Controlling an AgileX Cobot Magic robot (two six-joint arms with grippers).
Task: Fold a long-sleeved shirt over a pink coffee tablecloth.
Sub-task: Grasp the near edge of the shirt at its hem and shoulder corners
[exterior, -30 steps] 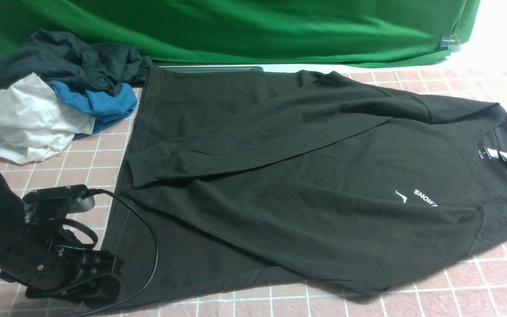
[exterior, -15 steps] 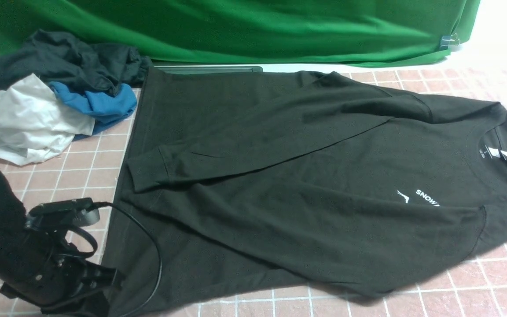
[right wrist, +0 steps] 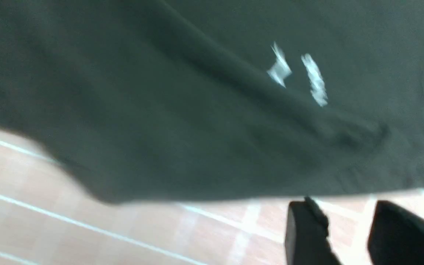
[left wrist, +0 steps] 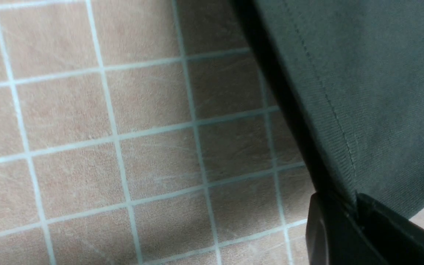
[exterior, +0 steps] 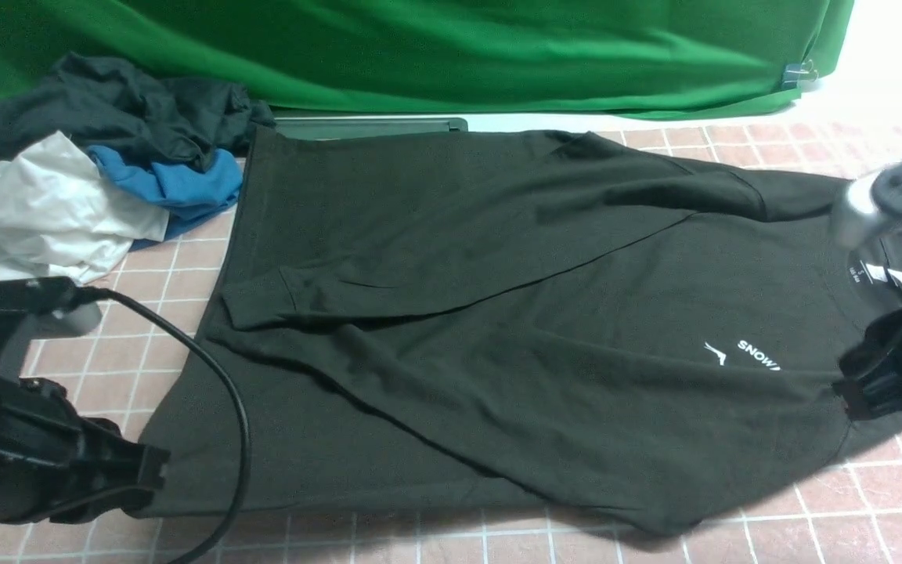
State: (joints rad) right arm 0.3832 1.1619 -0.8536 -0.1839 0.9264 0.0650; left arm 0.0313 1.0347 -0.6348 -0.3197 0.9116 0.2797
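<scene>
Clamping newly onto the long-sleeved shirt (exterior: 498, 313) hem, left end effector (left wrist: 355, 204); right end effector (right wrist: 344, 215), jaws apart.

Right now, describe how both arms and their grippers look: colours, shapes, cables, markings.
The left arm is matte black and blocky, with a small yellow mark and a thick black cable looping off it. The left gripper has flat black fingers. The right arm shows a rounded silver-grey link; the right gripper is black with two blunt, squared fingers.
</scene>
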